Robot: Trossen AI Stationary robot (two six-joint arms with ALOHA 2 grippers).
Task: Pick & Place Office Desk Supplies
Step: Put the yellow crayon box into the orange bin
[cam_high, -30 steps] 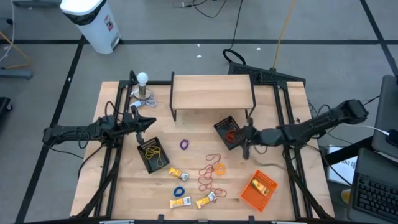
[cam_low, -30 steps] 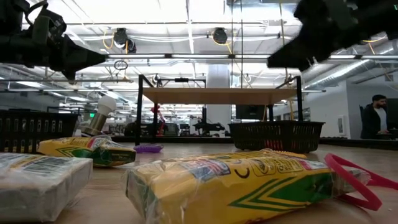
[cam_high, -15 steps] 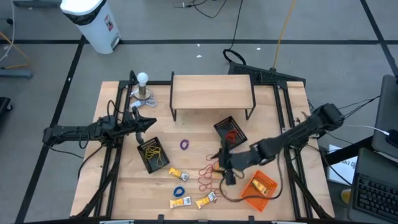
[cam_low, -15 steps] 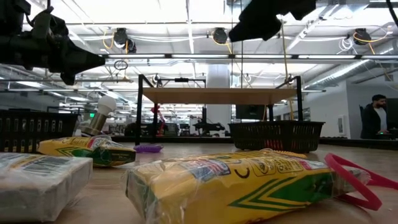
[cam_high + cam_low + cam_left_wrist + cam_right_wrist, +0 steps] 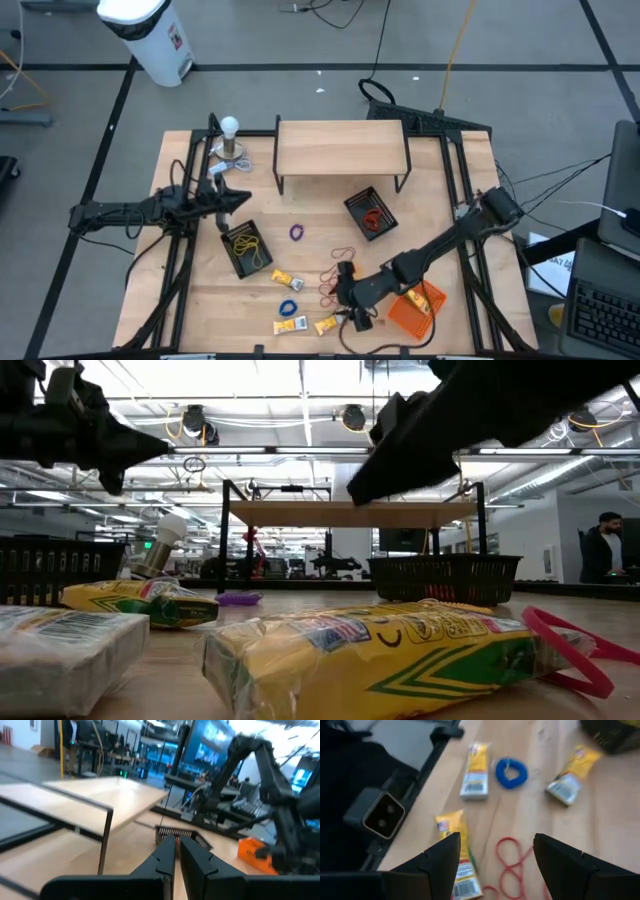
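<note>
Red rubber-band loops [image 5: 333, 280] lie on the wooden table, with a blue loop [image 5: 289, 307], a purple loop [image 5: 296, 232] and three yellow-and-white packets [image 5: 285, 279] [image 5: 290, 324] [image 5: 330, 322] around them. My right gripper [image 5: 345, 298] hovers open over the red loops [image 5: 510, 865] and the nearest packet [image 5: 457, 857], touching nothing. The blue loop [image 5: 511, 771] and two packets [image 5: 475, 770] [image 5: 570, 780] lie beyond it. My left gripper [image 5: 235, 197] is shut and empty above the table's left side, beside a black mesh tray [image 5: 248, 248].
A second black mesh tray [image 5: 370, 211] with red bands stands mid-right, and an orange tray [image 5: 415, 306] lies by my right arm. A wooden shelf [image 5: 340, 148] stands at the back, a small lamp [image 5: 231, 140] at back left. The low camera [image 5: 380, 817] sits at the near edge.
My right gripper has swung from beside the mid-right mesh tray toward the table's near edge and left, coming over the red loops and packets near the front. It stays open. The things on the table have not moved.
</note>
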